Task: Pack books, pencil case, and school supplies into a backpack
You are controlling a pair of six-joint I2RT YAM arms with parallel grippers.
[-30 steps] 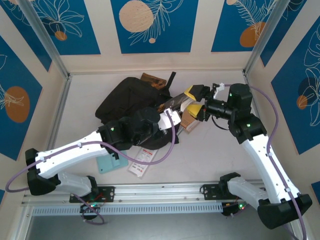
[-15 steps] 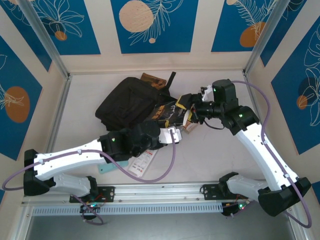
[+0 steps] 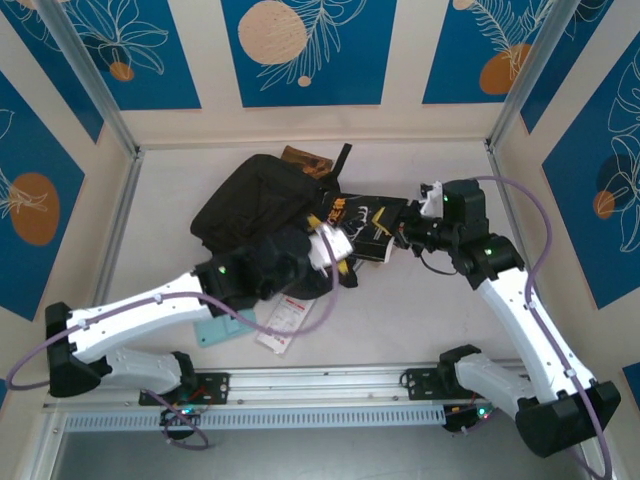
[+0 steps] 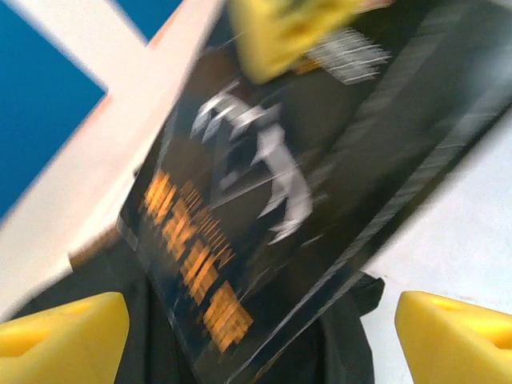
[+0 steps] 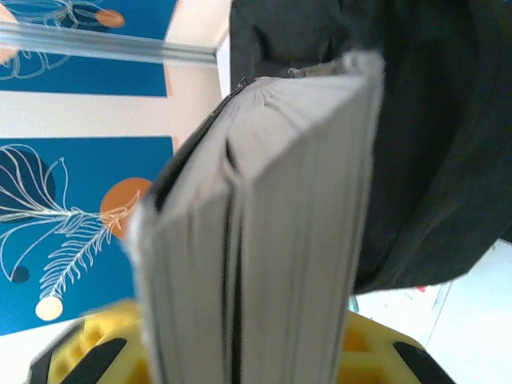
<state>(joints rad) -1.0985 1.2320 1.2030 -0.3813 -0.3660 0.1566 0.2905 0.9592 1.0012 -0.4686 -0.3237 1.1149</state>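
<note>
Right gripper [image 3: 402, 236], just right of centre in the top view, is clenched on the right-hand edge of the black book [image 3: 362, 218]. Its wrist view shows a thick wad of page edges pinched between the yellow pads (thick enough that more than one book may be in the bite, though I cannot tell). From that grip the book's long axis runs leftward across the frame, cover up, gold characters toward the centre. Its free edge reaches the dark fabric of the backpack [image 3: 250, 200], which lies slumped in the upper-left middle of the table [image 3: 430, 300]. So the target lies left and a little up from the pincer, in line with the book's length, and closing the left gripper on the book's left end is what the next move seems to call for. Whether the leading edge is already inside an opening cannot be made out. The left gripper [image 3: 337, 250] sits nearer the bag, just below the book's left end, with its yellow fingers [image 4: 60, 330] spread wide and gripping nothing. Farther down the frame, the white packet [image 3: 283, 320] and teal piece [image 3: 212, 330] lie unpacked beside the left arm.
</note>
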